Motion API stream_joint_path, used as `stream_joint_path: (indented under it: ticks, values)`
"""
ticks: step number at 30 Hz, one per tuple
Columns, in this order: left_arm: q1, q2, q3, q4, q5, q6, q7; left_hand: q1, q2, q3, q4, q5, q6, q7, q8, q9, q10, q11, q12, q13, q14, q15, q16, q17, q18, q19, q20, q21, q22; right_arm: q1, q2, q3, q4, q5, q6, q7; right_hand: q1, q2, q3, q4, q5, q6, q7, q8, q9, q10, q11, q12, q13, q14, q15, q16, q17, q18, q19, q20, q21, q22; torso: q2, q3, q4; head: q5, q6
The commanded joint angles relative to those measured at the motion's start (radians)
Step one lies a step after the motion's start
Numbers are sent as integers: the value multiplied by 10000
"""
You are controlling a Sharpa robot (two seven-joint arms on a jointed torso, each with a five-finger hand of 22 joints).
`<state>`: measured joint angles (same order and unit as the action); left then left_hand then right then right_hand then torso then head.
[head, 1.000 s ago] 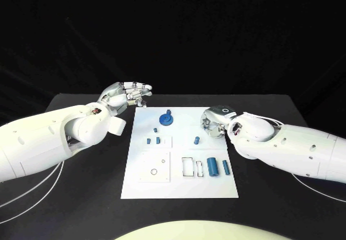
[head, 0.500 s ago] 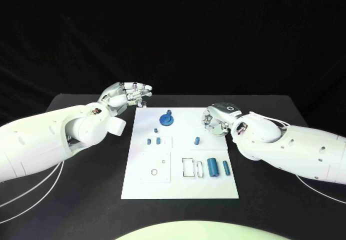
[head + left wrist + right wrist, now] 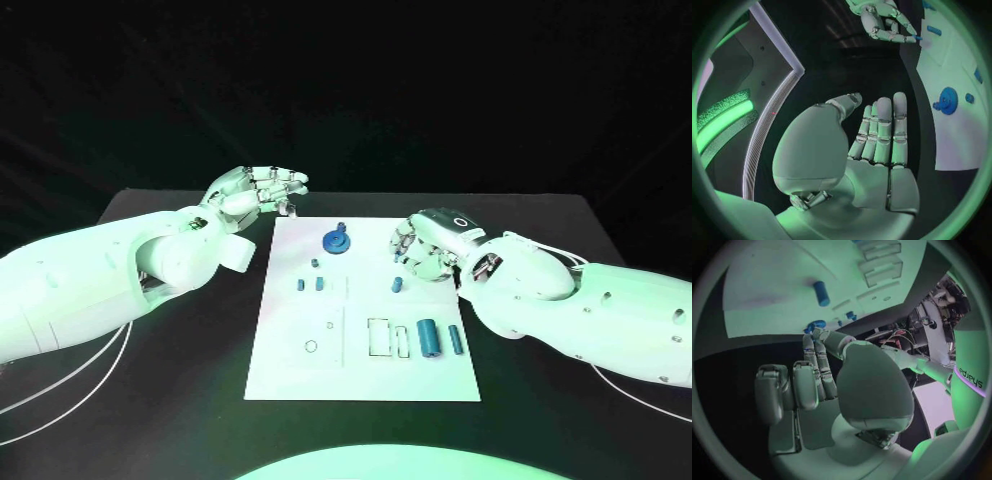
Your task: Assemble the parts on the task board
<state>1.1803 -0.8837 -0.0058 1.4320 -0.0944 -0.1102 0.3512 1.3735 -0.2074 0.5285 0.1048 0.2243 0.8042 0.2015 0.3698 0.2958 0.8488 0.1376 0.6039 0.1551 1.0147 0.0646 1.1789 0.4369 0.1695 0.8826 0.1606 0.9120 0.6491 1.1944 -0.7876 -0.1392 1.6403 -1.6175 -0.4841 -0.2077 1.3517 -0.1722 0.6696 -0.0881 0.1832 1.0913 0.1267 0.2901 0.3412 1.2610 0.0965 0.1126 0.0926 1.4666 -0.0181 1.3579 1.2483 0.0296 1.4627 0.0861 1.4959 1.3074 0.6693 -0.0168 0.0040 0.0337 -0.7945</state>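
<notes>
1. The task board [image 3: 289, 375] is a white rectangular plate lying flat on the black table, between the left hand [image 3: 257, 190] and the right hand [image 3: 423, 246], with printed outlines and shallow recesses on its near half.
2. A blue gear [image 3: 335, 242] with a short stem lies at the board's far end, nearer the left hand.
3. Two small blue pegs [image 3: 309, 285] stand side by side on the board's left side, midway down.
4. A small blue cylinder [image 3: 395, 286] sits just beside the right hand's fingertips.
5. A thick blue cylinder [image 3: 428, 336] and a thinner blue rod [image 3: 453, 338] lie parallel near the right forearm.
</notes>
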Motion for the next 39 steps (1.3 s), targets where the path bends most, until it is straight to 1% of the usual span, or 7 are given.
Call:
stream_joint_path:
  ticks: [1,6,12,15,27,30,39]
  values:
    - [6,55,9,-7,-18,148,98,99,1,2,-78,37,-26,12,46,0,-90,3,2,-23,-73,-5,-44,-15,150,101,-4,-70,-19,-54,164,4,297,432,-191,364,-56,51,64,-14,-39,31,-7,35,19,519,-449,14,530,491,-66,-58,-28,-92,614,-45,10,2096,-11,-5,22,123,18]
    - [4,102,8,-17,22,129,112,99,1,2,-78,37,-26,12,46,0,-90,3,2,-23,-73,-5,-44,-15,150,101,-4,-70,-19,-148,507,-1,503,493,-93,473,-55,52,74,-22,-40,21,-5,31,23,512,-447,6,534,484,-66,-79,-64,-87,602,-47,-9,2082,-16,-29,34,290,3]
    - [4,172,6,-24,73,84,120,103,4,1,-80,37,-31,15,45,-1,-97,6,0,-27,-75,-2,-47,-18,150,102,-4,-73,-21,-418,1005,-40,483,442,68,580,-54,53,79,-25,-44,18,-4,30,25,510,-446,2,536,483,-66,-81,-69,-84,595,-47,-20,2075,0,-32,31,560,-7]
    - [5,215,4,-26,90,52,119,103,4,-1,-81,37,-34,17,45,-2,-100,8,-1,-28,-77,-1,-49,-19,150,103,-4,-75,-23,-570,1244,-70,366,398,199,616,-52,58,88,-31,-47,11,-2,28,29,506,-444,-3,540,480,-66,-89,-85,-79,584,-47,-35,2064,2,-29,27,647,-32]
    - [6,341,-2,-20,131,-130,89,104,6,-4,-82,37,-35,19,46,-3,-104,11,-1,-31,-78,2,-52,-22,149,106,-4,-78,-25,-1041,1808,-177,-78,216,556,656,-56,65,102,-37,-54,-2,4,24,37,498,-439,-14,546,476,-63,-99,-106,-72,566,-47,-62,2046,10,-19,9,931,-242]
    - [7,354,-2,-23,135,-135,84,104,6,-4,-82,37,-35,19,46,-3,-104,11,-1,-31,-78,2,-52,-22,149,106,-4,-78,-25,-1110,1862,-190,-140,166,569,641,-56,65,102,-37,-54,-2,4,24,37,498,-439,-14,546,476,-63,-99,-106,-72,566,-47,-62,2046,15,-10,15,990,-292]
    - [7,381,-3,-34,138,-119,67,104,6,-4,-82,37,-35,19,46,-3,-104,11,-1,-31,-78,2,-52,-22,149,106,-4,-78,-25,-1221,1978,-208,-312,26,578,573,-59,67,104,-38,-61,-6,7,23,40,495,-437,-17,549,474,-62,-104,-117,-68,557,-47,-76,2036,15,-19,14,1102,-378]
